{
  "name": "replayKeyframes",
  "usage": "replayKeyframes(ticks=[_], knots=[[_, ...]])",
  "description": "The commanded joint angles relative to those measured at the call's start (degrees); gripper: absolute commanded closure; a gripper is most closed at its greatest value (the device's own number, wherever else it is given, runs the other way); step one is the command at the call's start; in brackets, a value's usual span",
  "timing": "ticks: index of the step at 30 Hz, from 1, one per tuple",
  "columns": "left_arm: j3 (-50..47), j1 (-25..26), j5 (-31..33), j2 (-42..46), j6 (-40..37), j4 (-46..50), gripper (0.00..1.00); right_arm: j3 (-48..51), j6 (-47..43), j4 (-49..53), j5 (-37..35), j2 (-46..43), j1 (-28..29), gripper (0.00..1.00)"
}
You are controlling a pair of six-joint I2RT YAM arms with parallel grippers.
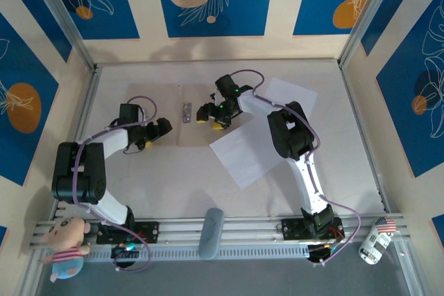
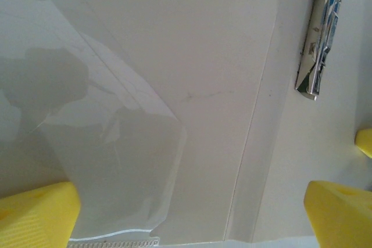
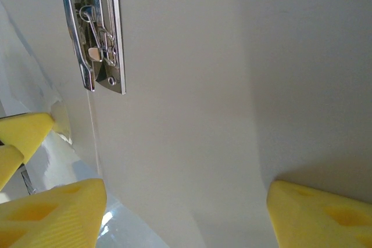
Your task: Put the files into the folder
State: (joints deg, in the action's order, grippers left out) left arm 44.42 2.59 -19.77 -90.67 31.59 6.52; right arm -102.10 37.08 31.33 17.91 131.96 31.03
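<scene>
Right gripper is hanging over the folder. Its jaws are parted wide and nothing is sitting between the yellow fingertips, so it is holding nothing. It is hovering low over the bare tan panel; I cannot tell whether the tips are touching it.

Left gripper is fully spread and also empty. It is facing the same panel from the other side of the metal clip. The two grippers are working close together, and a yellow tip of each is showing at the edge of the other's wrist view.

Under the left jaws a clear film is lying over the surface. It may be a pocket or cover leaf of the folder, but the view is too glary to say.

From above, the folder is lying open and flat mid-table, with the clip along its spine. The left gripper and right gripper are flanking it.

The files are both lying outside the folder, on the table to its right. The near sheet is sitting askew beside the folder's edge. The far sheet is partly hidden under the right arm.

Judgement: neither sheet is in yet. Thin paper lying flat gives the fingers no edge to bite, so the likely next move is sliding or pinching up a corner of the near sheet. The left gripper seems placed to steady the folder meanwhile.
</scene>
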Motion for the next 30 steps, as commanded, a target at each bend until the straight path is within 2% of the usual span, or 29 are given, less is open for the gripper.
replayKeyframes(ticks=[1, 19, 30], knots=[[-2.0, 1.2, -1.4, 2.1, 1.8, 2.2, 0.0, 3.0, -1.5, 3.9, -3.1, -1.5, -1.0, 0.25], [-4.2, 6.9, 0.3, 8.7, 4.3, 4.8, 0.0, 9.4, -2.6, 3.5, -3.5, -7.3, -1.1, 0.25], [3.8, 7.7, 3.8, 12.8, -0.3, 12.8, 0.0, 3.9, -2.6, 9.2, -1.1, -13.4, -2.0, 0.24]])
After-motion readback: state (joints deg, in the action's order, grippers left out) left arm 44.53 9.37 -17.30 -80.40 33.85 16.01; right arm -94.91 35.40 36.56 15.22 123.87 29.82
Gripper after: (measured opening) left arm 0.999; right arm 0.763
